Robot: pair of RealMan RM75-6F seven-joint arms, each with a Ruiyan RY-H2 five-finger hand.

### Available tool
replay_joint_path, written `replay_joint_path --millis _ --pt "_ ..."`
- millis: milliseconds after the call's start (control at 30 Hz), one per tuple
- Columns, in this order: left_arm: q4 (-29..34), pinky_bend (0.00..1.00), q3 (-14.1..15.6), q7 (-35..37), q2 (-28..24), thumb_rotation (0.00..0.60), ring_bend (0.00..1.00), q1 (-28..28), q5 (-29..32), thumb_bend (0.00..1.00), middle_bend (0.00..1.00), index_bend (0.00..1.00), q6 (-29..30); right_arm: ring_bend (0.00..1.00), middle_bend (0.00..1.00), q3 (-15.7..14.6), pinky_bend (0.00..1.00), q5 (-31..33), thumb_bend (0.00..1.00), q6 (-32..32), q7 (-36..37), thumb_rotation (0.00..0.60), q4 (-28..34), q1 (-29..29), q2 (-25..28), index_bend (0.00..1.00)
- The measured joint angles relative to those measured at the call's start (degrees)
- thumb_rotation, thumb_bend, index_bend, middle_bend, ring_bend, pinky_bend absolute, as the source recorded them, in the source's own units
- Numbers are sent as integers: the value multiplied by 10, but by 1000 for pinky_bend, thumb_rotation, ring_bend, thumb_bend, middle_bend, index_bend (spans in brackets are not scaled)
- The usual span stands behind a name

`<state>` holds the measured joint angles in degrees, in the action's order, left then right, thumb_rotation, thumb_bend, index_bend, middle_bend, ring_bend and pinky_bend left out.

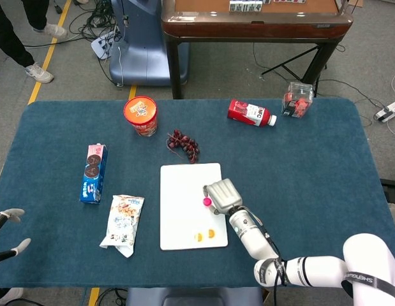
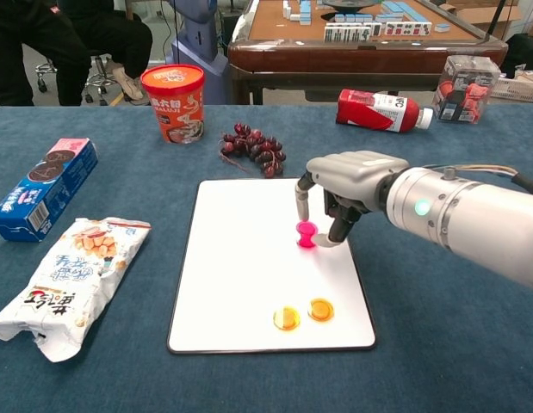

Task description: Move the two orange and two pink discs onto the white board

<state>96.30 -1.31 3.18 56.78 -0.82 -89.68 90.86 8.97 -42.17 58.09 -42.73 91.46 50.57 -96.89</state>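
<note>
My right hand (image 2: pixel 337 185) hovers over the white board (image 2: pixel 240 275) and pinches a pink disc (image 2: pixel 306 229) between its fingertips. Directly below it, the second pink disc (image 2: pixel 306 243) lies on the board; the two nearly merge in the chest view. In the head view the held disc covers the other one, and shows plainly at the hand's left edge. Two orange discs (image 2: pixel 286 319) (image 2: pixel 319 309) lie side by side near the board's front edge. My left hand (image 1: pixel 7 233) is at the lower left off the table, fingers apart and holding nothing.
Behind the board lie dark grapes (image 2: pixel 253 146) and an orange cup (image 2: pixel 173 102). A red bottle (image 2: pixel 382 109) and a clear box (image 2: pixel 465 88) sit at the back right. A blue cookie box (image 2: pixel 44 188) and a snack bag (image 2: pixel 68 280) lie left of the board.
</note>
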Motion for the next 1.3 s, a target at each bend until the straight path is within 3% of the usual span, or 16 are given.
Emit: replay_joint_path --millis 600,867,967,1133,1300 --pt "1 561 -2 11 -5 600 376 2 2 73 469 423 4 1000 1000 1 1000 -4 279 -19 20 600 -49 20 -46 477" --pt "2 561 -1 10 -5 600 376 2 -1 73 469 423 5 1000 1000 3 1000 -34 54 -22 52 600 -69 17 -58 393" --pt "3 561 0 7 -5 600 376 2 -2 73 469 423 4 1000 1000 3 1000 -48 13 -23 67 600 -74 14 -59 364" --pt "2 561 1 5 -4 600 376 1 -2 73 469 423 1 1000 1000 2 1000 -64 21 -19 74 600 -68 9 -52 363" --pt "2 561 2 1 -3 600 376 1 -3 73 469 423 -1 1000 1000 -4 1000 -78 122 5 63 600 -32 -1 -26 423"
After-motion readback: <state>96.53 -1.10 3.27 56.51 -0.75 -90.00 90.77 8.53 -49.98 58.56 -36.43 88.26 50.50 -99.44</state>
